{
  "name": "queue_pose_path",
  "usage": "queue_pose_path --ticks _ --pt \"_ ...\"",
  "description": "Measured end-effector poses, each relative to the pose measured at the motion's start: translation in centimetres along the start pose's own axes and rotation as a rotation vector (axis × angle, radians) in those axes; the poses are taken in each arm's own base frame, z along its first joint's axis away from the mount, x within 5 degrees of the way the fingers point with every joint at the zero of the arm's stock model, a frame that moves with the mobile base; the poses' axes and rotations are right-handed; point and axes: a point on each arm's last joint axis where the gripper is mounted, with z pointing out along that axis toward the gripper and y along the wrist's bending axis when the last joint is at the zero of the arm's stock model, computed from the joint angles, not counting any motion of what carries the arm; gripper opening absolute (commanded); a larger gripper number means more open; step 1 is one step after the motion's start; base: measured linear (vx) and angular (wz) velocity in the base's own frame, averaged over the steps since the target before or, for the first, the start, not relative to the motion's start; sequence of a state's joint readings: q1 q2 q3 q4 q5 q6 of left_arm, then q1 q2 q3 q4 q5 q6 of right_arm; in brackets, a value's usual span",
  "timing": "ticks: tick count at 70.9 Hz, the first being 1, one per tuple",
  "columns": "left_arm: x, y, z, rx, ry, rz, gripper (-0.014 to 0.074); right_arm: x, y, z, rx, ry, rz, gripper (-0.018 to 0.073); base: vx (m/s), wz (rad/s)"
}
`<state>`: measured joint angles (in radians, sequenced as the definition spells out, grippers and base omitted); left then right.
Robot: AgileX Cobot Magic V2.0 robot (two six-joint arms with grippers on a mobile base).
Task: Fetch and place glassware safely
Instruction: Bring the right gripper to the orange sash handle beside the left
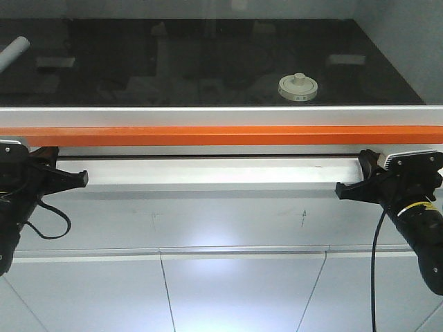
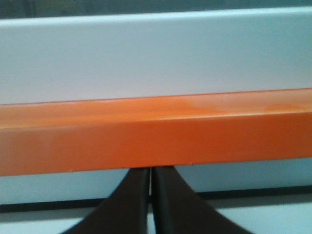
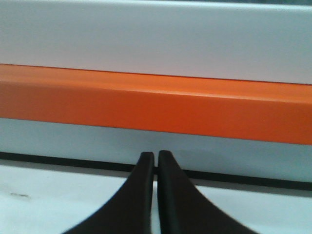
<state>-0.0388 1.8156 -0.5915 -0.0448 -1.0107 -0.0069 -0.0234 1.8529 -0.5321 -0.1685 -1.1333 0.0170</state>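
Jar (image 1: 298,87) sits behind orange rail (image 1: 221,135).

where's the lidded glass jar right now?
Front view: the jar sits on the black surface, right of centre, just behind the orange rail. Neither wrist view shows it.

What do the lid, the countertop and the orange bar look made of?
Lid: cream-white, matte, likely plastic or ceramic; cannot tell which. Countertop: black, glossy, mirror-like reflections, perhaps glass or polished stone. Orange bar: smooth satin paint, probably on metal.
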Motion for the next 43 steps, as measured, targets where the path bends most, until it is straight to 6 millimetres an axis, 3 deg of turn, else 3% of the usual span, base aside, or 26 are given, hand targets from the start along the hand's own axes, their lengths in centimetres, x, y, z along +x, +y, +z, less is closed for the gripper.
queue_pose_path --ticks 43 --pt "0.0 0.0 0.0 0.000 -0.005 0.000 -0.0007 -0.5 -0.5 2.2 0.010 -0.024 -0.005 0.0000 0.00 0.00"
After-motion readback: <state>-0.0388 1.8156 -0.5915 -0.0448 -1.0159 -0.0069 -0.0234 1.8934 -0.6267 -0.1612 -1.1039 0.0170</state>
